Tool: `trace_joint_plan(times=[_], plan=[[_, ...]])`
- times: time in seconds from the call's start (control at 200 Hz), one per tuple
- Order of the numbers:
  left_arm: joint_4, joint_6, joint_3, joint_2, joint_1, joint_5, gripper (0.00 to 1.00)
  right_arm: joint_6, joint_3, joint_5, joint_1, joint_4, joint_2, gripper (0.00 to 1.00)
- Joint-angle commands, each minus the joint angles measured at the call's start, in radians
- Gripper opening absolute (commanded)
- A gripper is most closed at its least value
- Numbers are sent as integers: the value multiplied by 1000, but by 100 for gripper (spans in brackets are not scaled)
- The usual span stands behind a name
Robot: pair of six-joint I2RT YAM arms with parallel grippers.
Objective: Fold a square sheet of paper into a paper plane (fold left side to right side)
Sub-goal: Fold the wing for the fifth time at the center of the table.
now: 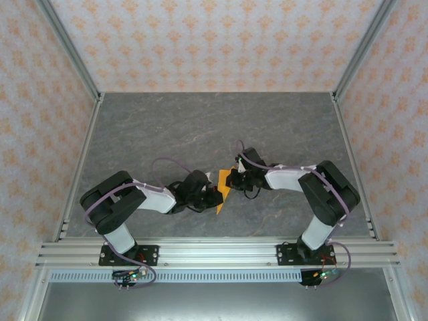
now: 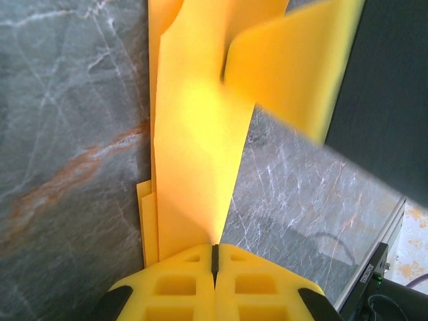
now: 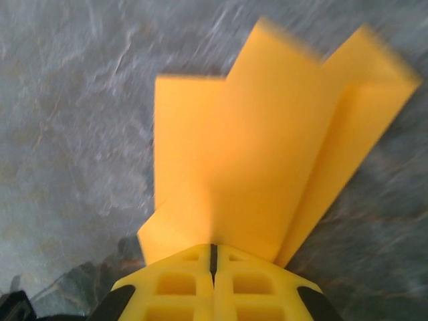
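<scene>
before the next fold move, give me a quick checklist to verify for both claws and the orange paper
1. Left claw gripping the orange paper: ok, its fingers are closed with the paper pinched between them.
2. Right claw gripping the paper: ok, it is closed on the paper's edge.
3. Claws apart from each other: ok, the top view shows paper between them.
4. Layers lying flat: not ok, a flap sticks up loose in the left wrist view.
5. Edges lined up along the crease: cannot tell, the right wrist view is blurred.
6. Paper resting on the table: cannot tell.
</scene>
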Motion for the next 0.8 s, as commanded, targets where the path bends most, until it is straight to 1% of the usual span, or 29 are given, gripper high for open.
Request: trace_joint_plan(times=[0.0, 0.215, 0.345, 0.47, 0.636, 0.796], plan=[[-151, -12, -54, 42, -6, -14, 0, -68, 33, 148, -79, -51, 41, 4], [-146, -15, -60, 39, -6, -14, 0, -91, 54, 141, -134, -52, 74, 4], [-143, -15, -60, 34, -5, -11, 0, -103, 71, 116, -187, -42, 113, 4], [-141, -15, -59, 25, -6, -12, 0, -110, 98, 101, -231, -43, 116, 5], [-141, -14, -57, 20, -5, -9, 0, -141, 169, 92, -267, -97, 135, 5], [-135, -14, -54, 16, -6, -5, 0, -168, 227, 96, -282, -160, 143, 5]])
